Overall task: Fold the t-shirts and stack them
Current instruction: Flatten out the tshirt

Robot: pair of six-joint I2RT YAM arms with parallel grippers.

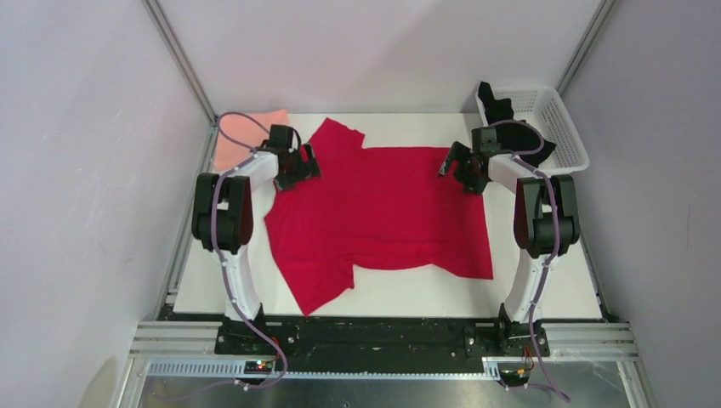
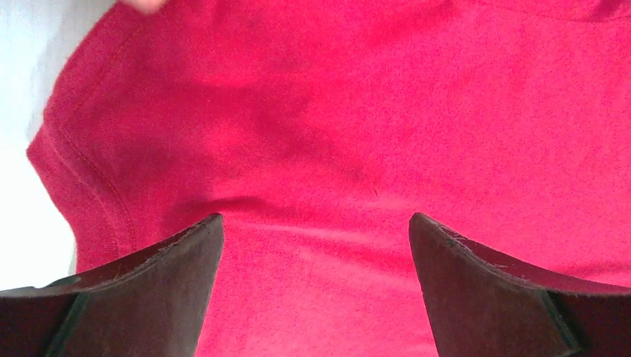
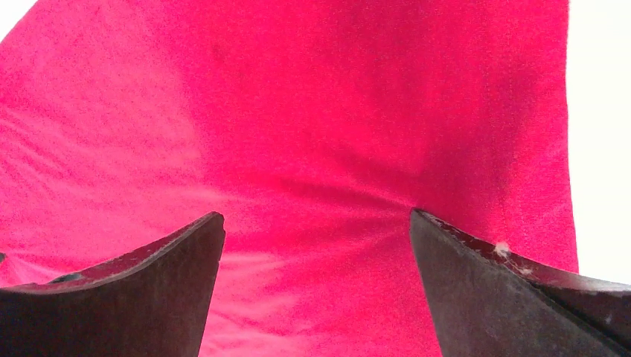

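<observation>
A bright red cloth short-sleeved t-shirt (image 1: 383, 212) lies spread flat across the middle of the white table (image 1: 476, 257), one sleeve pointing to the far side and the other to the near left. Its far left edge is covered by the left gripper (image 1: 296, 167) and its far right corner by the right gripper (image 1: 460, 167), so the top view does not show how the cloth lies under them. At the far left corner a folded salmon-pink shirt (image 1: 242, 136) shows only in part, the left arm and its cable crossing in front of it. A black shirt (image 1: 510, 127) hangs out of the white plastic mesh basket (image 1: 565, 119) at the far right; the right arm hides its lower part, and how much of it is inside cannot be made out. In the left wrist view the left gripper (image 2: 316, 245) has its dark fingers (image 2: 149, 290) spread wide, nothing between them, above the red t-shirt (image 2: 335, 111); a curved stitched hem runs down the left, beside a strip of table (image 2: 22, 89). The right gripper (image 3: 316, 245) is likewise spread wide and holds nothing, its fingers (image 3: 513, 290) over red t-shirt (image 3: 335, 111) that ends at a straight edge on the right against the table (image 3: 601, 111). Both wrist views cut the fingers off at the bottom edge. Whether the fingertips touch the cloth cannot be told from any view.
</observation>
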